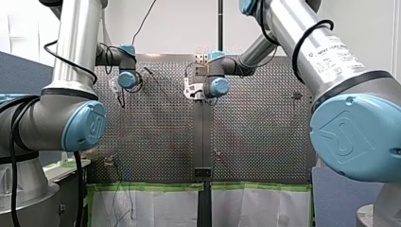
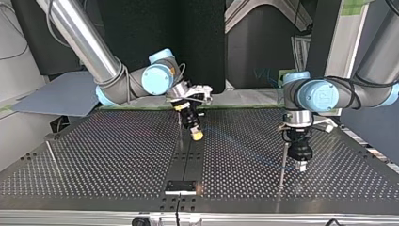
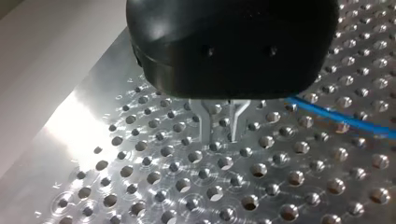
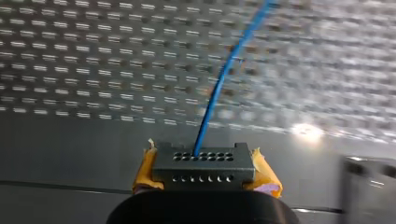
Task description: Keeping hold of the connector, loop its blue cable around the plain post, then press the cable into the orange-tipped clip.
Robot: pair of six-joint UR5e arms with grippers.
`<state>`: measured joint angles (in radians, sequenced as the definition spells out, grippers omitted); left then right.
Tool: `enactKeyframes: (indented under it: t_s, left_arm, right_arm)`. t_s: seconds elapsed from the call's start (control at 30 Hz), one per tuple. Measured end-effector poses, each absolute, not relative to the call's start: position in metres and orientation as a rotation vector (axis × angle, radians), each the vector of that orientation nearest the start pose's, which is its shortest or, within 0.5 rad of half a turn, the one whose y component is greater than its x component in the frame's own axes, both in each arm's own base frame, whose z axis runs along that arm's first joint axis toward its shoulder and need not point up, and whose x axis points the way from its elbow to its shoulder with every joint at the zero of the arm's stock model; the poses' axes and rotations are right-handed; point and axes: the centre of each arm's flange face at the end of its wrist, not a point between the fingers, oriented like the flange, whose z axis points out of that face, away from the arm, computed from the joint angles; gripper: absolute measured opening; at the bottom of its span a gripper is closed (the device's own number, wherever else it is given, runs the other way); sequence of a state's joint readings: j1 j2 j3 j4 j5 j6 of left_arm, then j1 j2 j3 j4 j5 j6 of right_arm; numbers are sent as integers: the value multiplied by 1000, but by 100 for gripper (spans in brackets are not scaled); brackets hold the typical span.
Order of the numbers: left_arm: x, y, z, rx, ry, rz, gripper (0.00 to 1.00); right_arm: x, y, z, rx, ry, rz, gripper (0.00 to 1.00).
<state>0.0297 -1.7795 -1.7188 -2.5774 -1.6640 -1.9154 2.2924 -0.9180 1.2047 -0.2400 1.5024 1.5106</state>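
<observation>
My right gripper (image 4: pixel 204 171) is clamped on the connector (image 4: pixel 204 164); its blue cable (image 4: pixel 223 77) runs ahead. My left gripper (image 3: pixel 219 125) is narrowly parted, holding nothing, with the cable beside it.

Perforated metal desk (image 2: pixel 117 155) w/ dark plate (image 2: pixel 180 187) at top view's near-edge centre, thin post (image 2: pixel 283 165) upright towards right.

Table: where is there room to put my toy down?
Bare holes lie left of the middle strip, and past my left tool toward the top view's right edge. Crowded: between it and my right tool, where the blue cable runs.
</observation>
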Motion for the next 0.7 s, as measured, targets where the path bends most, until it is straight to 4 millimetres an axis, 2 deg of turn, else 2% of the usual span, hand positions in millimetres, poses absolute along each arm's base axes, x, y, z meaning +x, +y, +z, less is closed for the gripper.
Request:
enactKeyframes:
  t_s: [0.03,0.07,0.1,0.13,0.17,0.3,0.4,0.57,0.7]
  left_arm:
    - [576,-107,364,-333,1329,-203,74]
    - [576,-108,363,-335,1332,-204,84]
    - [576,-108,363,-337,1334,-204,84]
    - [575,-108,362,-342,1337,-202,94]
    - [575,-108,362,-346,1340,-199,97]
    - [574,-109,353,-368,1366,-174,100]
    - [576,-112,338,-386,1395,-156,100]
    - [583,-115,307,-392,1451,-133,100]
    - [586,-115,294,-395,1474,-120,100]
  right_arm:
    - [588,-455,278,1822,-691,1680,0]
    - [589,-455,271,1830,-695,1670,0]
    - [591,-455,262,1841,-700,1657,0]
    - [592,-454,255,1849,-702,1649,0]
    - [593,-454,249,1857,-704,1641,0]
    - [599,-452,218,1893,-713,1607,0]
    - [602,-449,200,1908,-720,1587,0]
    - [604,-445,182,1911,-729,1564,0]
    - [602,-441,171,1909,-730,1563,0]
